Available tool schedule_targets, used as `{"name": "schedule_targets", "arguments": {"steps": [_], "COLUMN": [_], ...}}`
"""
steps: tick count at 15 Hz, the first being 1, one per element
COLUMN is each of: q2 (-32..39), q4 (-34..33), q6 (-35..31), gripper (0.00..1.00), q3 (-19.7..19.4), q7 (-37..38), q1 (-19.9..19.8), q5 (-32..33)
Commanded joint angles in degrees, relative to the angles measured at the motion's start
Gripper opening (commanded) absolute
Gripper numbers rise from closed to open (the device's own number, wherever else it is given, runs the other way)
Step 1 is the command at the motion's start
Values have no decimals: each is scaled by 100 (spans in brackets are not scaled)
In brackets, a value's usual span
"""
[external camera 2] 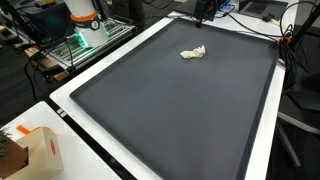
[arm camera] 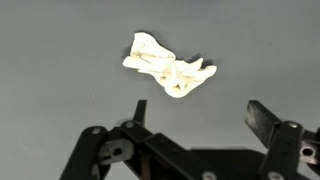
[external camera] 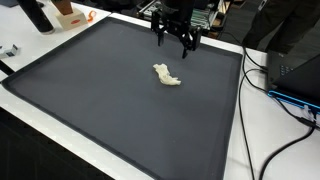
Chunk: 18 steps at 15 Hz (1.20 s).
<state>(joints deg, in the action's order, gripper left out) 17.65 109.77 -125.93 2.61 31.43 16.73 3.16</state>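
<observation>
A crumpled cream-white cloth [external camera: 167, 75] lies on the dark grey mat [external camera: 110, 100]; it also shows in an exterior view [external camera 2: 193, 53] and in the wrist view [arm camera: 168, 68]. My gripper [external camera: 178, 42] hangs above the far edge of the mat, apart from the cloth, with its fingers spread wide. In the wrist view the gripper [arm camera: 200, 112] is open and empty, and the cloth lies on the mat beyond the fingertips. In an exterior view only the gripper's tip [external camera 2: 203, 12] shows at the top edge.
The mat sits on a white table [external camera 2: 70, 95]. Black cables [external camera: 275, 85] and a laptop [external camera: 300, 75] lie at one side. An orange-and-white object [external camera 2: 85, 20] and a cardboard box [external camera 2: 35, 150] stand off the mat.
</observation>
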Motion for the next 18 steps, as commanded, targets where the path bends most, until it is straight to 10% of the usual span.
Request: {"name": "schedule_targets", "arguments": {"steps": [1,18], "q2": [-174,-602], "q4": [101,1180], "q6": [-23,-631], "gripper": [100,100], "q3": [97,75], "q7": [27,-1284], "q1": [-212,-1521], "q5": [-333,-4448]}}
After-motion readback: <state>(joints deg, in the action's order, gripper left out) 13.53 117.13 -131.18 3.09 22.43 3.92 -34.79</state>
